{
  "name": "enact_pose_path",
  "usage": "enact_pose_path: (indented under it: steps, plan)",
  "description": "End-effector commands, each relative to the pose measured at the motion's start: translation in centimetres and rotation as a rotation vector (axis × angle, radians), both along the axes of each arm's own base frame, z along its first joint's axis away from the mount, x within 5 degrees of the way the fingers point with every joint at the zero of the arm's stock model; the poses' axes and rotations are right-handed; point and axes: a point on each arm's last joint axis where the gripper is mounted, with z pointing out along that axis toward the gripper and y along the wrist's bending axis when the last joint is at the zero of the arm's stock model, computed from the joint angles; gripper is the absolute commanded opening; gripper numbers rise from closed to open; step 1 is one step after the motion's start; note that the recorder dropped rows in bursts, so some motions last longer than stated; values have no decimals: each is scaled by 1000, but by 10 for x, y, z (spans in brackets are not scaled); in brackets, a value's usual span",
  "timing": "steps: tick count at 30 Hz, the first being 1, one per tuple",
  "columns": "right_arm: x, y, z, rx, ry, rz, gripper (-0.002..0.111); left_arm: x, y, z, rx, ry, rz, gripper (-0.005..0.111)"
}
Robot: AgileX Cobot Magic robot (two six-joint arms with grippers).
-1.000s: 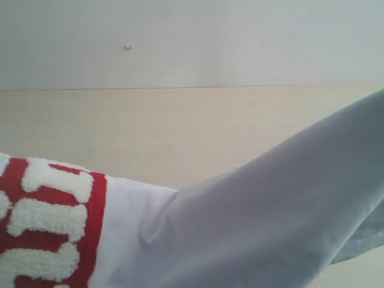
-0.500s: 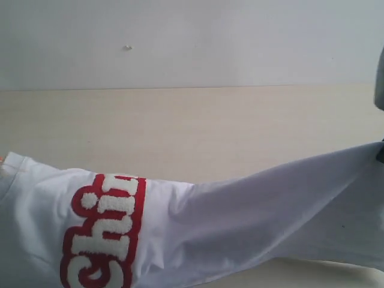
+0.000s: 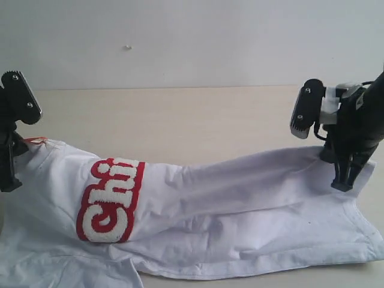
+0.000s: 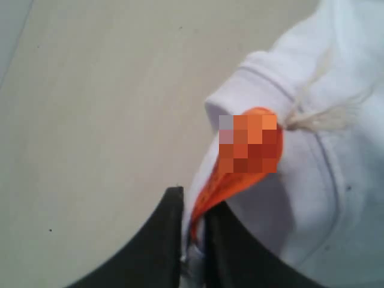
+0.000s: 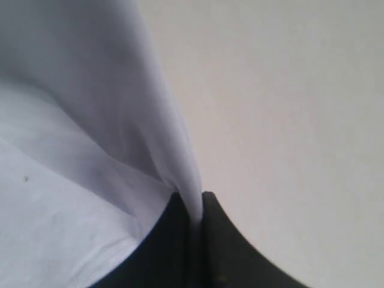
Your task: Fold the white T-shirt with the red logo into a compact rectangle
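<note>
The T-shirt (image 3: 240, 204) sags onto the table (image 3: 192, 120) between the left end effector (image 4: 193, 207), pinching it at the orange tag (image 4: 249, 144), and the right end effector (image 5: 192, 201), pinching its opposite edge, so either thin hold could slip under tension, leaving a crooked fold.

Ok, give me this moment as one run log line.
left gripper: shut on white T-shirt at collar | right gripper: shut on opposite end | white T-shirt: held up, lower part on table | red logo: showing
</note>
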Motion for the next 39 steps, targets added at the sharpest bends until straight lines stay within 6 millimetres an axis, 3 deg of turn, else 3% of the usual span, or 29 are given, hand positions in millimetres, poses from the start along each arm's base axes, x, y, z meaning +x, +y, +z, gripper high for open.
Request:
enact_pose_path:
  steps: [1,10,19,23,30,34,36,39]
  plan:
    - [16,-7,-28,-72,-24,-25,0,18,14,-22,-43,-53,40,0]
    - [44,-24,-50,-127,-129,-198,0,39,22,-53,-125,-145,67,0]
    - [55,-23,-52,-127,-148,-179,2,47,22,-72,-184,-178,112,0]
    - [55,-23,-54,-125,-143,-184,15,53,27,-67,-239,-250,186,0]
    - [55,-23,-55,-126,-140,-190,60,55,31,-65,-267,-261,241,0]
    - [55,-23,-55,-123,-139,-195,67,56,31,-64,-274,-269,246,0]
    - [55,-23,-55,-119,-140,-203,67,56,31,-64,-280,-273,250,7]
    - [54,-22,-55,-102,-134,-226,67,57,31,-62,-325,-301,281,46]
